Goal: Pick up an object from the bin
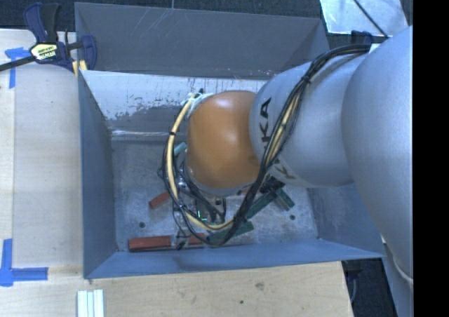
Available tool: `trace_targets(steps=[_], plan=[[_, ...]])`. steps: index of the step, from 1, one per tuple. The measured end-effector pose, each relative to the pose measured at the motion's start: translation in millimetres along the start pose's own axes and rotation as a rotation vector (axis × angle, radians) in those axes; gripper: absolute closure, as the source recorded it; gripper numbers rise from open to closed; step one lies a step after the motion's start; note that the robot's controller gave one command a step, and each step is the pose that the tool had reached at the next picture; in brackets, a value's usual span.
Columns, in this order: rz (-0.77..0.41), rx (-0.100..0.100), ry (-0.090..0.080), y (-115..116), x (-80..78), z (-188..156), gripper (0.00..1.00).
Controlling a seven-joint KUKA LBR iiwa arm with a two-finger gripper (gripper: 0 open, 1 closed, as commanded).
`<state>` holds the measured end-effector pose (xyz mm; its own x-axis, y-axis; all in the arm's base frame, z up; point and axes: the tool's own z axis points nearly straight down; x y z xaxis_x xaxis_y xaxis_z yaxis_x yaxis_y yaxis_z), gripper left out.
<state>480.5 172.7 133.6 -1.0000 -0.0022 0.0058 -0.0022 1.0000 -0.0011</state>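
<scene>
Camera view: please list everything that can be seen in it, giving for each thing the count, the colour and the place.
bin: one, grey metal, middle of the view.
long flat piece: one, reddish-brown, on the bin floor along the lower wall, left part.
small piece: one, orange-red, on the floor just left of the cables.
dark green thing: one, on the floor right of the cover, partly under the arm; kind unclear.
arm: one, silver-grey, reaching in from the right.
orange cover: one, on the wrist, over the middle of the bin.
cables: a bundle, yellow and black, looping round the cover down to the floor.
</scene>
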Motion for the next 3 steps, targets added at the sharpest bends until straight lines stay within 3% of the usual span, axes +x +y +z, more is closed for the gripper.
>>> trace_targets(steps=[1, 2, 3], plan=[[-0.058, 0.002, -0.003, -26.8, -42.1, 64.7, 0.0], [-0.059, -0.002, -0.008, -23.8, -42.4, 60.2, 1.0], [-0.102, -0.003, -0.017, -21.2, -43.3, -133.1, 1.0]])
